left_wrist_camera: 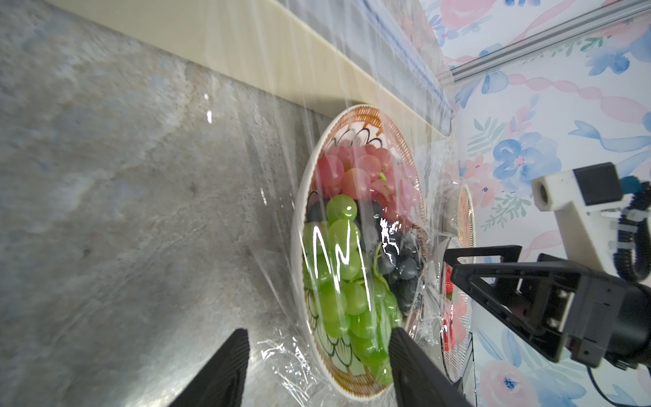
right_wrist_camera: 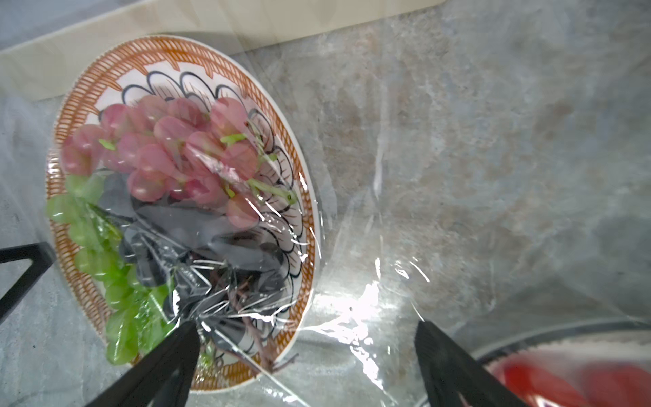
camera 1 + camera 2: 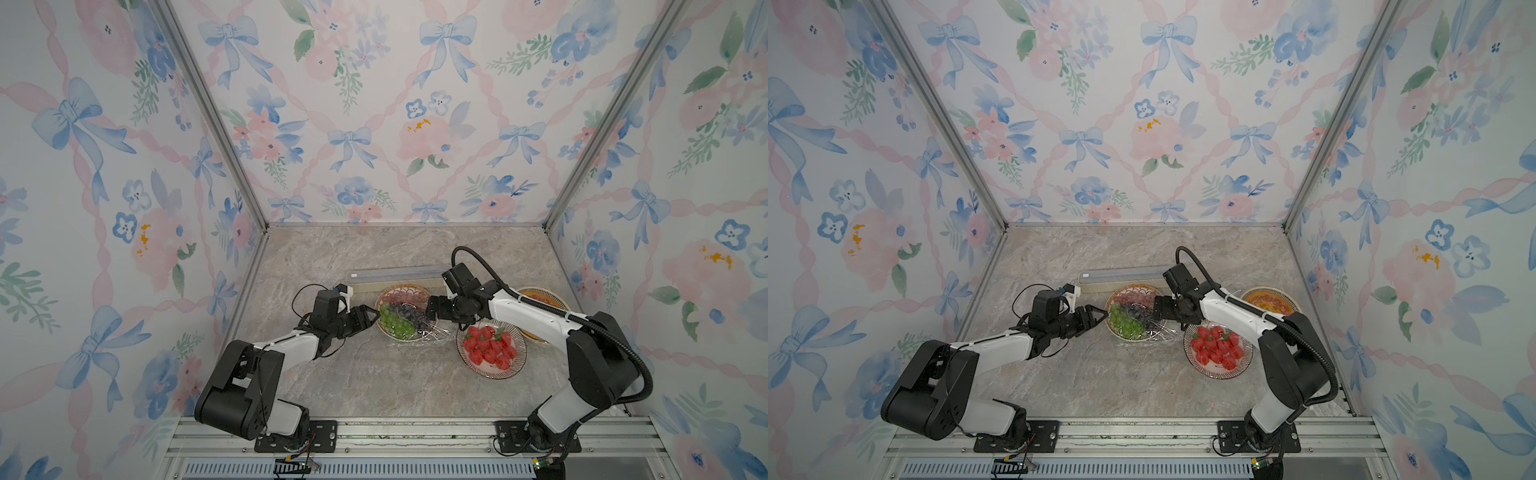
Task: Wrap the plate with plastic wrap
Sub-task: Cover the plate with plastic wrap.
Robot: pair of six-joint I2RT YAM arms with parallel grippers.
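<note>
While clear plastic wrap (image 2: 352,317) already lies draped over the plate (image 2: 88,88) of red, green and dark grapes at the middle of the marble tabletop (image 3: 374,374), the job looks only partly done. The film sits loose and crinkled, bunched at the plate's near edge and spread on the stone at both sides rather than tucked under the rim. The sheet runs back toward the long cream box (image 3: 395,276) lying just behind the plate, and whether it has been cut free cannot be told.

The left gripper (image 1: 317,331) stands at the plate's left edge, its 2 fingers apart with rim and film between them, clamped on nothing that shows. The right gripper (image 2: 306,324) hangs at the plate's right edge, jaws spread wide above loose film, holding nothing.

What seems left is severing the sheet, if needed, and folding its edges down and under. Crowding that work on the right, a plate of strawberries (image 3: 490,376) sits just beside the grape plate, with the film's edge reaching it. A 3rd plate (image 3: 552,296) lies partly hidden behind the right arm.
</note>
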